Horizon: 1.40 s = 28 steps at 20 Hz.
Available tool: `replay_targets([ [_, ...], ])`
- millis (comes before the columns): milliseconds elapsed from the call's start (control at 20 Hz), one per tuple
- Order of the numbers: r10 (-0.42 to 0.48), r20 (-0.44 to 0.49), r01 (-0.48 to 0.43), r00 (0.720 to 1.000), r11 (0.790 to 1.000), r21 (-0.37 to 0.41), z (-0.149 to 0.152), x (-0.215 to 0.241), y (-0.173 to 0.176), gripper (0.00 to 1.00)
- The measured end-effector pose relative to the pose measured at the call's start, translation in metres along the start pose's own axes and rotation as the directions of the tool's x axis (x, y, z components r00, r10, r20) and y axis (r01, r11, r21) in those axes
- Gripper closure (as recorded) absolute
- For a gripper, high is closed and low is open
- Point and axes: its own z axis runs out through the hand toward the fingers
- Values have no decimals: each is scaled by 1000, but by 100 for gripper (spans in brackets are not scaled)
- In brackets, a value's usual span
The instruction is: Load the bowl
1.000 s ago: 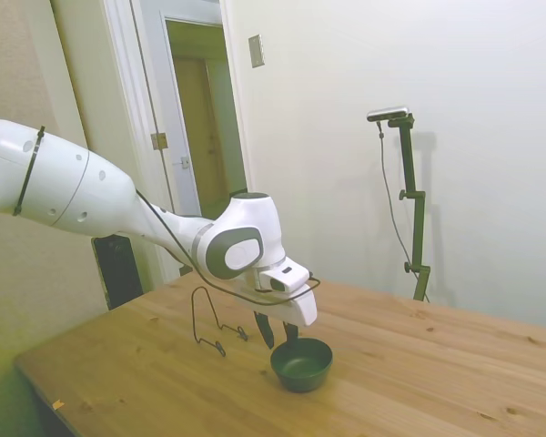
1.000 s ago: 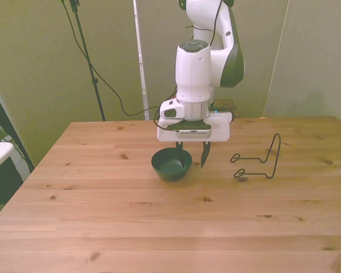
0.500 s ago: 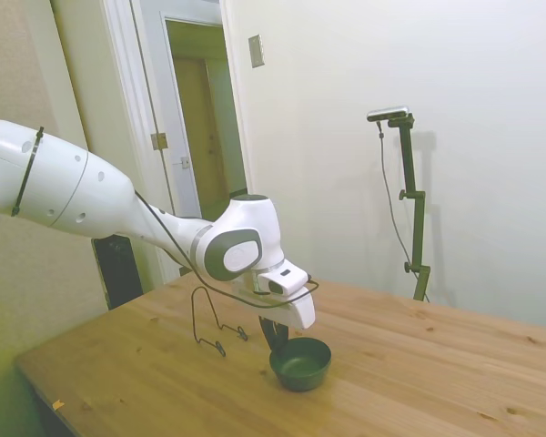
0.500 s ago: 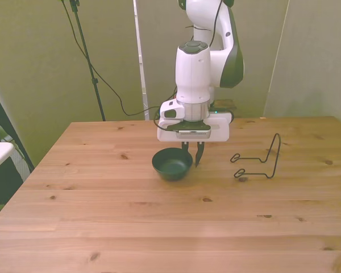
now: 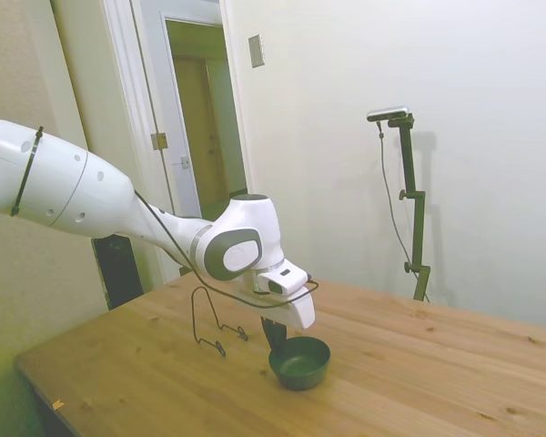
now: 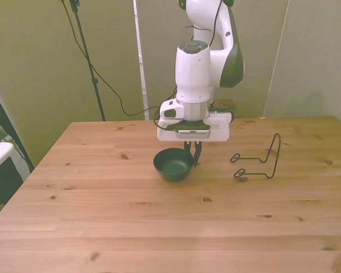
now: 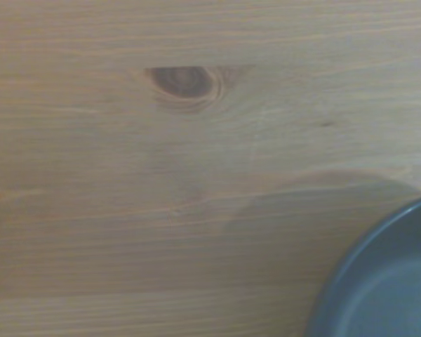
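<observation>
Wooden table (image 6: 102,227) | gripper (image 6: 192,157) fingers clamped on bowl (image 6: 173,165) rim | wire rack (image 6: 261,162) apart

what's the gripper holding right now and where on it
The gripper is shut on the bowl, pinching its rim on the front view's right side.

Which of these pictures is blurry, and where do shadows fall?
Wrist view: soft focus, the bowl rim blurred, its shadow spread across the table. Front view: sharp, with a yellowish cast; a faint shadow under the wire rack. Side view: sharp, the camera stand's soft shadow on the wall.
</observation>
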Motion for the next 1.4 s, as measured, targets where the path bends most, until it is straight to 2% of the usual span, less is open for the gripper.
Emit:
replay_targets([
  [200,3,62,-8,998,998,66,-18,-12,-6,100],
  [450,-28,75,18,997,992,127,-77,-45,-5,100],
  [550,-42,80,27,996,983,180,-101,-59,-2,100],
  [750,-140,149,82,979,936,342,-139,-83,11,100],
  [850,-191,202,92,961,904,417,-144,-86,19,100],
  [1050,-286,299,85,910,836,542,-133,-85,25,100],
  [1250,-296,327,61,897,817,574,-127,-87,20,100],
  [1400,-292,349,18,891,790,613,-132,-88,15,100],
])
